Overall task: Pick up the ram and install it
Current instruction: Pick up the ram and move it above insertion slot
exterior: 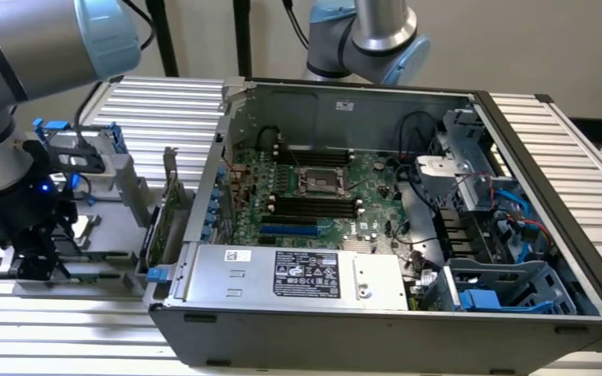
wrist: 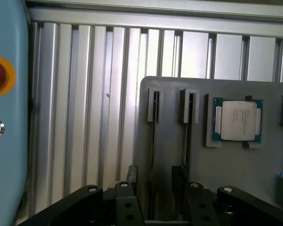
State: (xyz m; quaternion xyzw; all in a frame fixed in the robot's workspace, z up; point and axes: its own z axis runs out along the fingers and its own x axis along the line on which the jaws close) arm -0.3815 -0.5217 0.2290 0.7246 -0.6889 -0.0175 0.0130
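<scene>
Two thin ram sticks stand on edge in slots of a grey tray (wrist: 226, 188). One ram stick (wrist: 154, 136) runs straight between my black fingertips, and the other (wrist: 188, 132) stands just beside it. My gripper (wrist: 154, 173) is open, one finger on each side of the first stick. In the exterior view the gripper (exterior: 31, 254) hangs low over the tray (exterior: 103, 227), at the exterior view's left of the open computer case (exterior: 385, 313). Black memory slots (exterior: 312, 207) lie on the motherboard inside the case.
A square silver processor chip (wrist: 237, 120) sits in the tray beside the sticks. An upright green expansion card (exterior: 170, 211) stands between tray and case. A blue box with a red button (wrist: 4, 117) is close by. A second arm (exterior: 369, 39) stands behind the case.
</scene>
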